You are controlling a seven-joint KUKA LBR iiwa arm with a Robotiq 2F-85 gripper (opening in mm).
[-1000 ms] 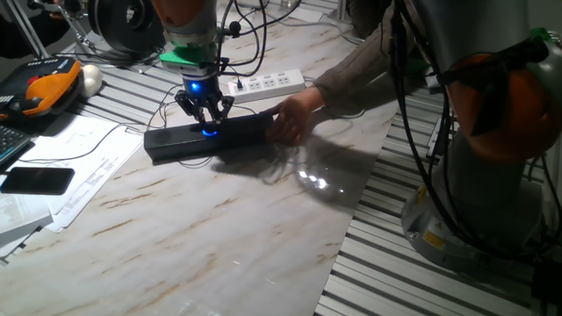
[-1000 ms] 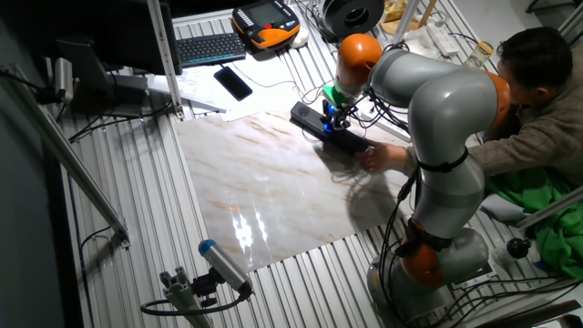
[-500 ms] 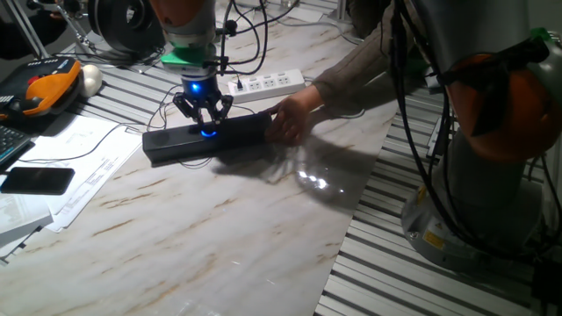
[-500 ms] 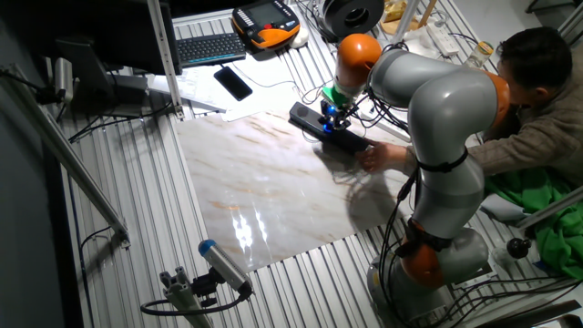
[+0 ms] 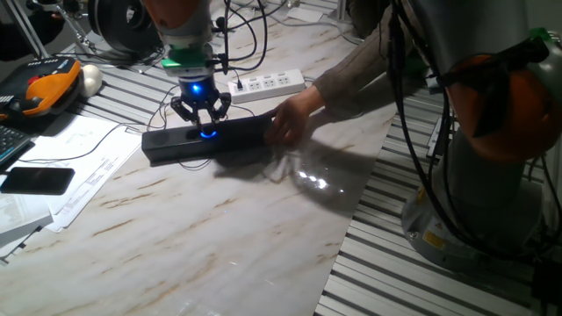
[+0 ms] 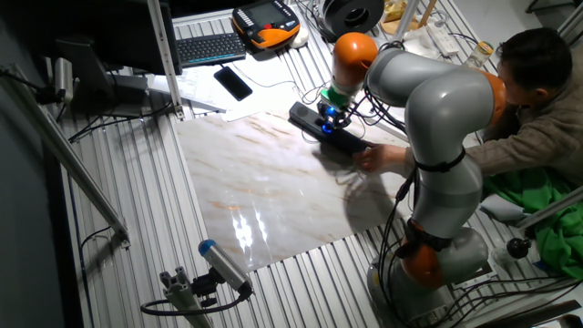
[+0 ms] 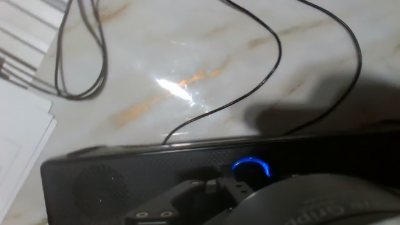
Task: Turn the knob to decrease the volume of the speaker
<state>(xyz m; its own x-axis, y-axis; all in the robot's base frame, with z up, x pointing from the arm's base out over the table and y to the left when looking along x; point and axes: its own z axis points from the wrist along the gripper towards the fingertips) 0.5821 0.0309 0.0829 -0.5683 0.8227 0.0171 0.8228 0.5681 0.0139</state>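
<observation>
At the far left of one fixed view a black phone (image 5: 37, 180) lies flat on white papers (image 5: 66, 162), with an orange-and-black handset (image 5: 39, 90) at about twelve o'clock from it. To their right the speaker (image 5: 206, 140) lies across the marble desk (image 5: 219, 228), a long black bar with thin black cables (image 7: 250, 94) trailing behind it. The knob (image 5: 207, 133) glows blue at the bar's middle; the hand view shows it as a blue arc (image 7: 251, 166) on the speaker's top edge, partly covered by the dark fingers (image 7: 181, 197). The claw (image 5: 201, 112) hangs straight down over the knob, its black fingers angled in around the blue light, but whether they pinch the knob or merely flank it cannot be told. At one o'clock from the claw a white power strip (image 5: 266, 84) sits on the desk's far edge. Further right a person's hand (image 5: 290, 116) rests on the speaker's right end, sleeve running up to two o'clock. The robot's grey base (image 5: 492, 140) fills the right side.
</observation>
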